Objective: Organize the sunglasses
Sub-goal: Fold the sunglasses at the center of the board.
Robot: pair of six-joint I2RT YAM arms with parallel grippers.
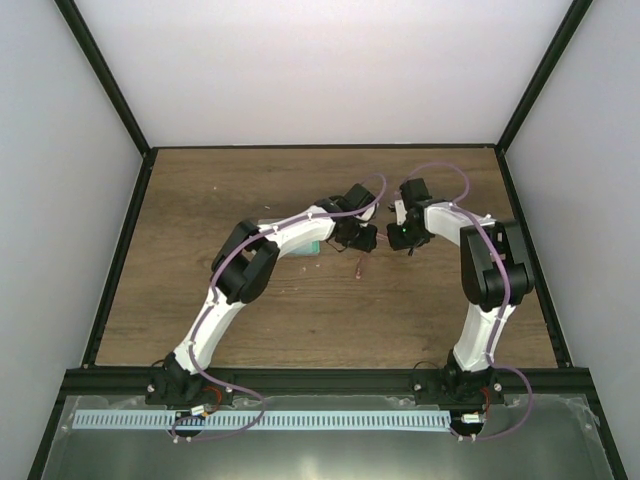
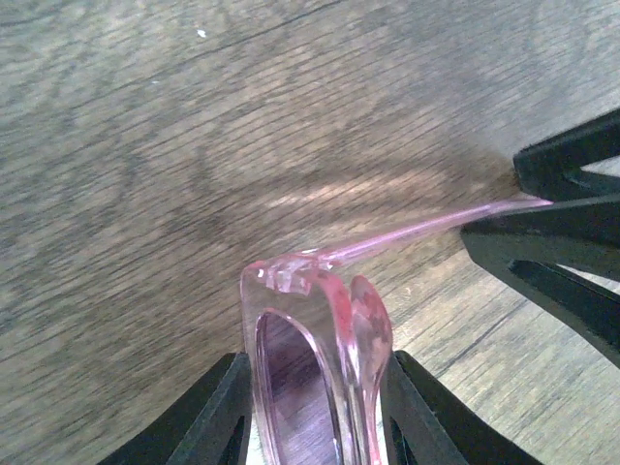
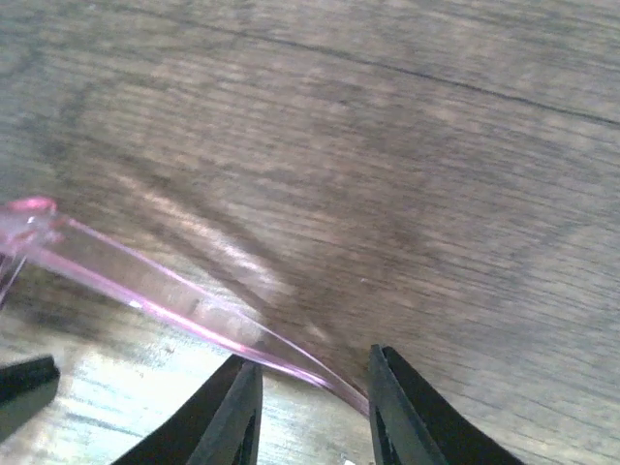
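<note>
Sunglasses: one pair, between your two hands; left hand pinches lens frame, right hand straddles temple tip, grip cannot tell. One worktop beneath.

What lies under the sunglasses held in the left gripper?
Under the sunglasses only bare wooden table shows. The temple reaches between the fingers of the right gripper. The spot straight below the lens is covered by the frame and the left gripper.

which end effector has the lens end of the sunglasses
The left end effector: its fingers clamp the sunglasses across the pink frame and tinted lens. The right end effector only has the thin side arm's tip between its fingers.
</note>
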